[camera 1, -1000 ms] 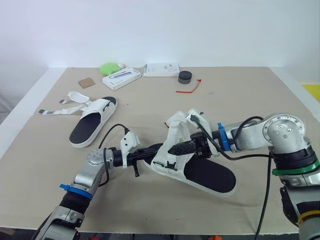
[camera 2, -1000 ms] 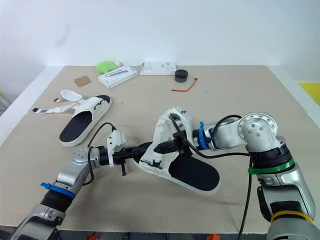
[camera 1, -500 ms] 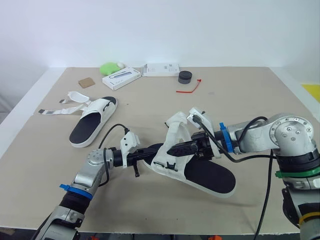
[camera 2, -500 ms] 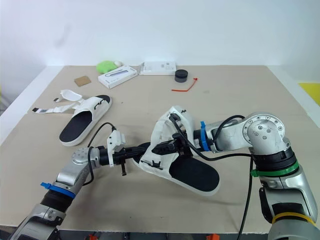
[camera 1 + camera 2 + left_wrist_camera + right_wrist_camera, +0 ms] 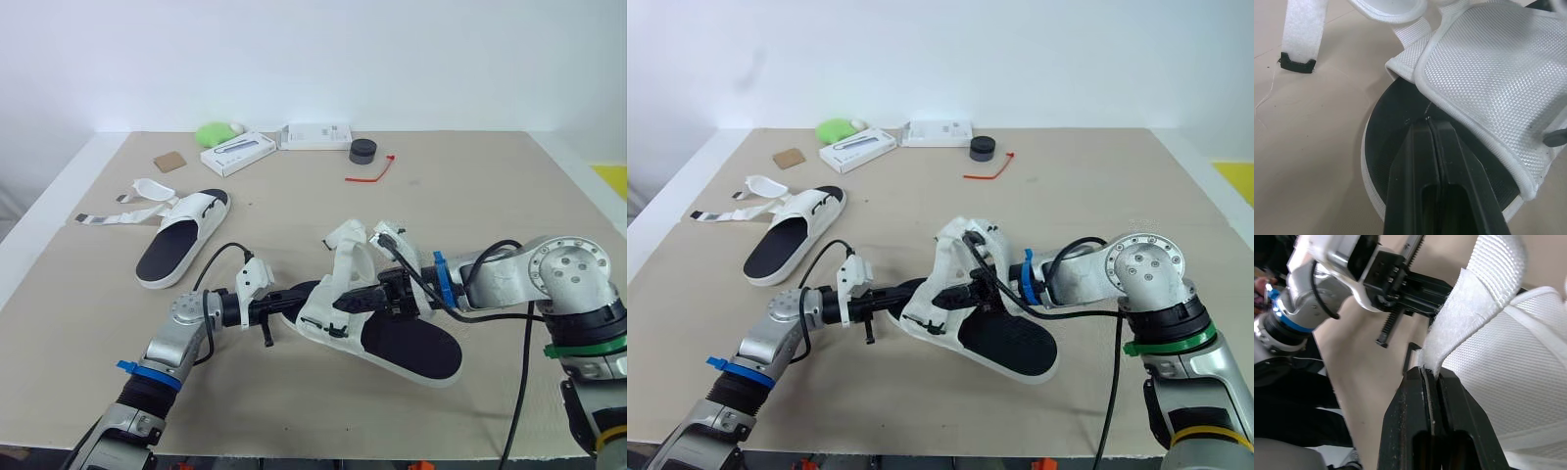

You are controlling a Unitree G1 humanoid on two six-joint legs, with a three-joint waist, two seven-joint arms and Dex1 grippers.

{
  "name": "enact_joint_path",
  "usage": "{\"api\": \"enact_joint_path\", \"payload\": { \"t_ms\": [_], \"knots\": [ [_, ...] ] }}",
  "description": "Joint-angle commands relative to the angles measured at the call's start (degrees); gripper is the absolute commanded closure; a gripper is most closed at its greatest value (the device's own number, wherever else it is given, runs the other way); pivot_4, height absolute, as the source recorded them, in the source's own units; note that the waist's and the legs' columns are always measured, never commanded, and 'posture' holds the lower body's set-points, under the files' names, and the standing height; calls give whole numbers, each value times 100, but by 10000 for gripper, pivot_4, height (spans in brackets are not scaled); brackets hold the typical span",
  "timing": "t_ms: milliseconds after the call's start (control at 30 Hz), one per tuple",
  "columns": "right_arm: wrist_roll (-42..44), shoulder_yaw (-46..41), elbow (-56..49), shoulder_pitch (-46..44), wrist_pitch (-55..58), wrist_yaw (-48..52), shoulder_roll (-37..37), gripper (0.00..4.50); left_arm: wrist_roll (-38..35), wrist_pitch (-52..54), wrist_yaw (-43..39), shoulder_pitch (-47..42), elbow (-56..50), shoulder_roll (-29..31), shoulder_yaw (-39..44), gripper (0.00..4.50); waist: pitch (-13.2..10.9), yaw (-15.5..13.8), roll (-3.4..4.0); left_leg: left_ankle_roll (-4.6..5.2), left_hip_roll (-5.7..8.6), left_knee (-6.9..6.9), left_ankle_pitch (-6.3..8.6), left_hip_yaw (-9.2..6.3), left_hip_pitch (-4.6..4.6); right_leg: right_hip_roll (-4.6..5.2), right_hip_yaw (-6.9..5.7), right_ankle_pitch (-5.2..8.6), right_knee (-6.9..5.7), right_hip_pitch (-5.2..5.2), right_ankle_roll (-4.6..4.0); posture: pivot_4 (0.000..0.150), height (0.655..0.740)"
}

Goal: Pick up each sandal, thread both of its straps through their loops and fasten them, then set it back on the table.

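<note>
The near sandal (image 5: 407,343) is found mid-table (image 5: 490,196), close in front of the robot. Its long axis runs L-to-R, w/ the black footbed toward the R arm and the strapped upper toward the L arm. Both grippers meet at the upper.

The L gripper (image 5: 1429,122) is seen w/ fingers pressed together, tips set at the rim of the mesh flap (image 5: 1488,63) where it meets the footbed. Whether any fabric is caught btwn them cannot be told. The R gripper (image 5: 1430,374) is clamped on the strap (image 5: 1469,318), which rises away from the fingertips, up over the upper. The R arm is thus judged the one to do the pull, w/ the L arm placed to steady the sandal. The loop to be aimed at is not made out clearly.

Materials:
- **Upper:** white woven mesh w/ piped edge, soft, prob. floppy.
- **Strap:** white webbing w/ a fuzzy hook-and-loop face, flat & limp.
- **Footbed:** matte black, w/ a white sole rim and rounded ends.

A second strap (image 5: 1300,34), black-tipped, is loose and unfastened. The far sandal (image 5: 181,240) lies off to the L, straps splayed, not yet done.
</note>
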State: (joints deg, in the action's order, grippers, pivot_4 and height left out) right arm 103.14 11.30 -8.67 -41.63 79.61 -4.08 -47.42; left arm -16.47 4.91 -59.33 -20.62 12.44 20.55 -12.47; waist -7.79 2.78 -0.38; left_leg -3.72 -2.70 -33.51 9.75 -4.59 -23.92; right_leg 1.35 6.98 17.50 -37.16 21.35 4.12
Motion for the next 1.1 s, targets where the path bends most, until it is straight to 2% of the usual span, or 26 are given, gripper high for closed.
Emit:
{"api": "enact_joint_path", "payload": {
  "t_ms": [33,133,233,300,433,567,700,733,767,833,933,1100],
  "knots": [
    [685,133,-80,61,-196,-82,-157,44327,473,596,96,477,829,128,-365,45000,-1,0,-1,0,0,0,0,0,0,0,0,0,0,0,0,1500,7400],
    [986,127,-45,133,-313,295,-181,44327,481,586,97,476,843,130,-367,45000,-3,0,-5,0,-1,0,0,0,-1,0,0,0,1,0,0,1500,7400],
    [922,578,38,255,-225,-132,-294,44327,492,565,88,466,866,130,-375,45000,-3,0,-5,0,0,0,0,0,-2,1,0,0,2,1,0,1500,7400],
    [625,772,-8,318,-170,-335,-298,44327,494,556,84,464,870,128,-379,45000,-3,-1,-5,0,-1,0,0,0,-2,1,0,0,3,1,-1,1500,7400],
    [-175,979,-568,298,188,-46,-278,44327,489,566,82,465,867,134,-374,45000,-3,-2,-7,0,-1,1,0,-1,-2,1,-1,1,3,2,-2,1500,7400],
    [-629,986,-756,233,427,524,-293,44327,489,573,82,472,862,139,-384,45000,16,-2,-1,-1,-2,3,1,-1,2,2,-2,1,4,2,-2,1500,7400],
    [-583,585,-590,-54,523,1384,-407,30055,476,575,97,455,878,123,-383,45000,32,-4,-13,-13,-3,4,9,2,2,7,-1,7,11,0,-2,1500,7400],
    [-546,504,-466,-134,571,1541,-456,28098,475,572,100,453,882,119,-383,45000,33,-6,-12,-14,-3,4,10,2,1,7,-1,8,11,-1,-2,1500,7400],
    [-415,322,-180,-222,549,1721,-525,22561,473,567,103,454,885,114,-381,45000,33,-12,-12,-16,-2,4,11,2,1,7,-2,10,12,-1,-2,1500,7400],
    [-201,5,265,-333,500,2063,-640,22561,467,568,107,447,898,102,-379,45000,25,-13,-21,-15,-3,5,12,1,0,6,-4,11,11,0,-3,1500,7400],
    [-69,-521,80,-239,588,2820,-974,22561,470,559,103,445,907,93,-392,45000,18,-17,-16,-15,0,4,12,3,-3,8,-3,11,12,1,-3,1500,7400],
    [177,-892,-1152,691,792,3569,-1613,22561,465,548,75,370,985,56,-387,45000,19,-40,-18,-16,0,5,14,-6,-7,6,-12,17,13,1,-2,1500,7400]
  ]
}}
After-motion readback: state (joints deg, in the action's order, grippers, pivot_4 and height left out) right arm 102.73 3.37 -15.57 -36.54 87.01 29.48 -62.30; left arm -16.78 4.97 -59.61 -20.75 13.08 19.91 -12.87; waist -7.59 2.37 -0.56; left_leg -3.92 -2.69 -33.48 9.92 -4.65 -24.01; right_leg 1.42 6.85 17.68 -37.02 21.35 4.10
